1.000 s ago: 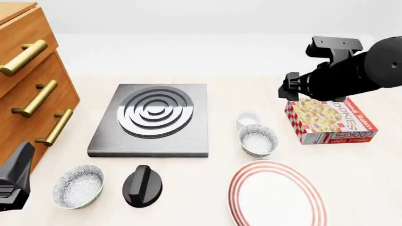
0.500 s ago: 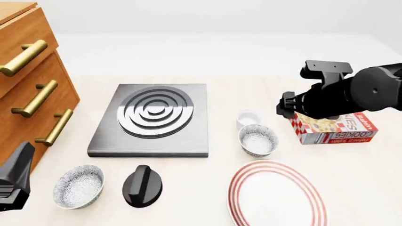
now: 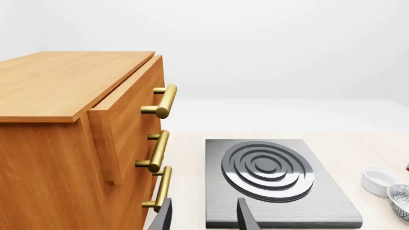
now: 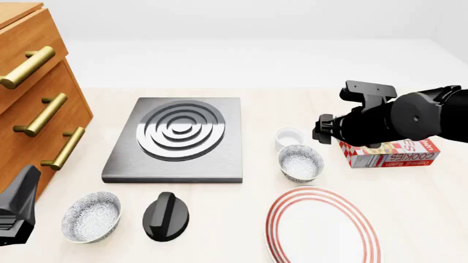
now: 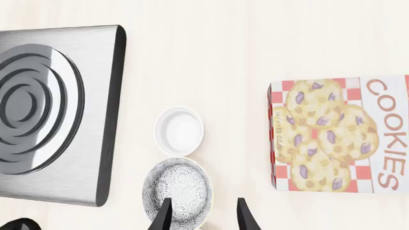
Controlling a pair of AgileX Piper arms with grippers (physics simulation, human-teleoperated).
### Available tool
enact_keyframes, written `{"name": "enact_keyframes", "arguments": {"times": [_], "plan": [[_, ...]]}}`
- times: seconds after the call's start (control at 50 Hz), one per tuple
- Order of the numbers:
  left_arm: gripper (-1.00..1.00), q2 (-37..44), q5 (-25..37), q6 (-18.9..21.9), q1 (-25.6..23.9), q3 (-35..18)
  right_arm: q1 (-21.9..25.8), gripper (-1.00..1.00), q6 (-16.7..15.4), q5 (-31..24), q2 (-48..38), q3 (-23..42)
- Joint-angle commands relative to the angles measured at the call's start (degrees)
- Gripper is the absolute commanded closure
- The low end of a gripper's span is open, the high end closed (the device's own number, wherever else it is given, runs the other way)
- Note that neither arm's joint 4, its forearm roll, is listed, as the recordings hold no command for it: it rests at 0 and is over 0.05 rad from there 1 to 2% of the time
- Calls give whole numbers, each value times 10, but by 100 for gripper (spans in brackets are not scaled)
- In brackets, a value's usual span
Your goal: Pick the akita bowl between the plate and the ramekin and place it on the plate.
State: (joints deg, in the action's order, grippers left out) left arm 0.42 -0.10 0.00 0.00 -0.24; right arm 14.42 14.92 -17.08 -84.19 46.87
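Note:
The akita bowl (image 4: pixel 301 163) stands between the white ramekin (image 4: pixel 290 137) and the red-ringed plate (image 4: pixel 321 227). My right gripper (image 5: pixel 203 218) is open and points down from above the table. One of its fingers (image 5: pixel 162 216) overlaps the rim of the akita bowl (image 5: pixel 177 189), and the ramekin (image 5: pixel 179 131) lies just beyond. In the front view the right arm (image 4: pixel 387 118) hovers over the cookie box, to the right of the ramekin. My left gripper (image 3: pixel 203 220) is open and empty, low at the near left (image 4: pixel 16 211).
A steel burner slab (image 4: pixel 179 137) lies left of the ramekin. A second patterned bowl (image 4: pixel 91 216) and a black knob (image 4: pixel 166 216) sit at the near left. A wooden drawer cabinet (image 4: pixel 36 93) stands at the left. The cookie box (image 4: pixel 391 150) lies under the right arm.
The right arm has come down and moved left, over the cookie box and toward the ramekin and akita bowl. The left arm has not moved.

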Motion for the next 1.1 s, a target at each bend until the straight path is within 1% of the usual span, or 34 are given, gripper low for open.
{"name": "enact_keyframes", "arguments": {"times": [0.02, 0.14, 0.22, 0.26, 0.32, 0.36, 0.4, 0.46, 0.54, 0.76, 0.8, 1.1], "plan": [[-100, 0, 0, 0, 0, 0, 19, -100, 30, 30, -26, -10], [-100, 0, 0, 0, 0, 0, 19, -100, 33, 41, -35, -16], [-100, 0, 0, 0, 0, 0, 7, -100, 24, 45, -37, -20], [-100, 0, 0, 0, 0, 0, -3, -100, 14, 48, -38, -25], [-100, 0, 0, 0, 0, 0, -4, -100, 15, 54, -42, -29], [-100, 0, 0, 0, 0, 0, 0, -100, 27, 59, -43, -31], [-100, 0, 0, 0, 0, 0, -7, -100, 17, 63, -47, -33], [-100, 0, 0, 0, 0, 0, -9, -100, 19, 68, -53, -35], [-100, 0, 0, 0, 0, 0, -15, -100, 10, 72, -57, -37], [-100, 0, 0, 0, 0, 0, -15, -100, 4, 93, -84, -47], [-100, 0, 0, 0, 0, 0, -12, -100, 9, 96, -89, -49], [-100, 0, 0, 0, 0, 0, -5, -100, 12, 105, -97, -56]]}}
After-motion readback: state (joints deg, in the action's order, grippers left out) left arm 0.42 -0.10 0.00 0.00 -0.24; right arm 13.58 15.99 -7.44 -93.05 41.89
